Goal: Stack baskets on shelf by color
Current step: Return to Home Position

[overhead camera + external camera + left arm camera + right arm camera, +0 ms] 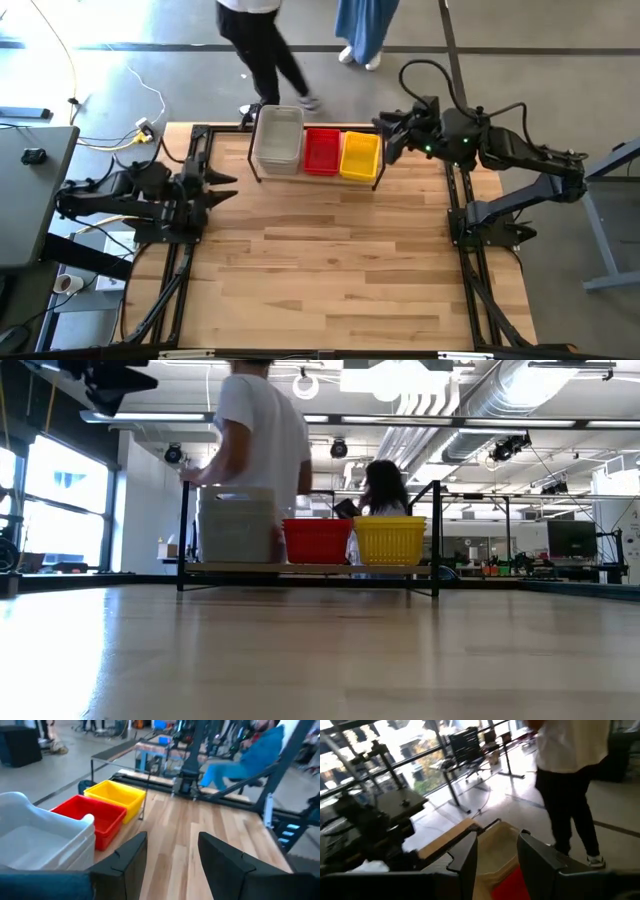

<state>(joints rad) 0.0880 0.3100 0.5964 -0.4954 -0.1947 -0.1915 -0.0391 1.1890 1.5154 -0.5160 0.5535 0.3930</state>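
Observation:
The black rod shelf (255, 165) stands at the table's far edge. On its wooden base sit side by side a clear-grey basket stack (277, 139), a red basket (322, 151) and a yellow basket (360, 155); the low view shows the grey stack (237, 525), the red one (317, 540) and the yellow one (389, 539). My left gripper (222, 187) is open at the table's left side, pointing right. My right gripper (384, 135) is open beside the shelf's right end, above the table. In the left wrist view the left gripper (172, 855) holds nothing, and in the right wrist view the right gripper (497, 852) holds nothing.
A person in a white top (258, 440) walks just behind the shelf; another person in blue (365, 30) stands farther back. Bare wooden tabletop (330, 260) stretches in front of the shelf. Arm mounts and black rails (465, 235) run along both sides.

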